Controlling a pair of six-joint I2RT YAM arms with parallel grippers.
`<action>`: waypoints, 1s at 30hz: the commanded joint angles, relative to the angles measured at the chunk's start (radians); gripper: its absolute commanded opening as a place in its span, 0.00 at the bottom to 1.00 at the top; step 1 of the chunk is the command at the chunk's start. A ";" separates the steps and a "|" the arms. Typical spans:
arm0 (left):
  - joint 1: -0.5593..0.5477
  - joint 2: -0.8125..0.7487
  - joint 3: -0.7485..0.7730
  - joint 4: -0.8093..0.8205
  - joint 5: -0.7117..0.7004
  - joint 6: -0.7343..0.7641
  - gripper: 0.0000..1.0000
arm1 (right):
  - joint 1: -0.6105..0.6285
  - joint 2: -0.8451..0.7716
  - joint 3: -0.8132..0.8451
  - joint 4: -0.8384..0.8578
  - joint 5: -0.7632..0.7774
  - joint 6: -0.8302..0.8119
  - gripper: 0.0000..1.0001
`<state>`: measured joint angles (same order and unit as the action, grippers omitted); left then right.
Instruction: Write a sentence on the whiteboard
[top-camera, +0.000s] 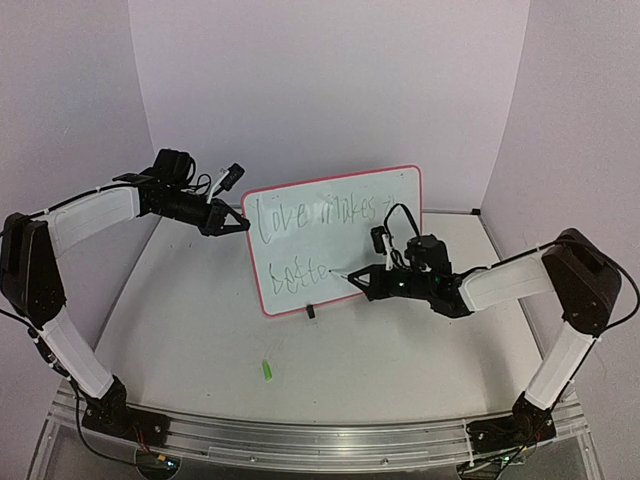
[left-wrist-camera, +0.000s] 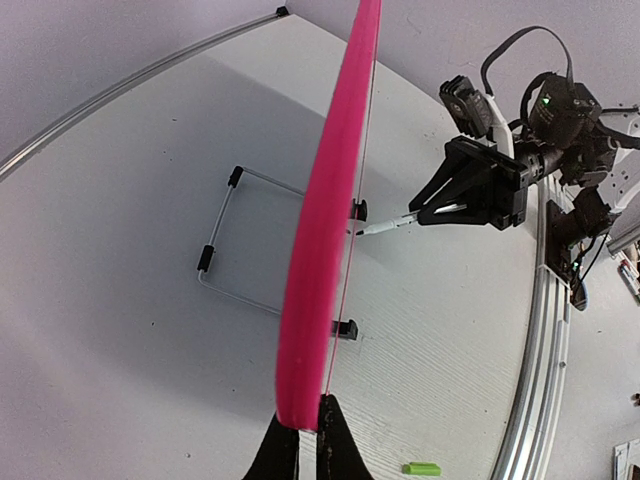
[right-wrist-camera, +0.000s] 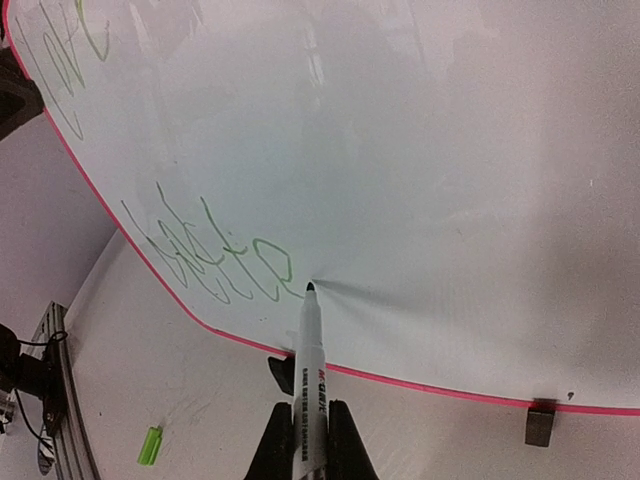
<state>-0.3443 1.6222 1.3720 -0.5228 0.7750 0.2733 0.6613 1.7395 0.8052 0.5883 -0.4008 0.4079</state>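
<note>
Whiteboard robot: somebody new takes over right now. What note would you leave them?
Left gripper: shut on the whiteboard at its left edge, steadying it on the table.
Right gripper: shut on the marker, tip on the board.
Done: top line of the sentence, and about "bette" below it.
Left: probably finish that last word, then lift the marker. Green cap lies on the table in front.
</note>
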 joint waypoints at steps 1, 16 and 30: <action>-0.027 -0.001 -0.001 -0.052 -0.016 0.035 0.00 | -0.006 -0.075 -0.003 0.022 -0.018 -0.018 0.00; -0.027 -0.007 -0.002 -0.053 -0.018 0.035 0.00 | -0.006 0.004 0.094 0.015 -0.038 -0.004 0.00; -0.027 -0.001 -0.001 -0.053 -0.019 0.035 0.00 | -0.011 -0.038 0.027 0.006 0.062 0.007 0.00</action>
<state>-0.3447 1.6218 1.3720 -0.5232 0.7752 0.2774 0.6598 1.7391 0.8569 0.5824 -0.4010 0.4090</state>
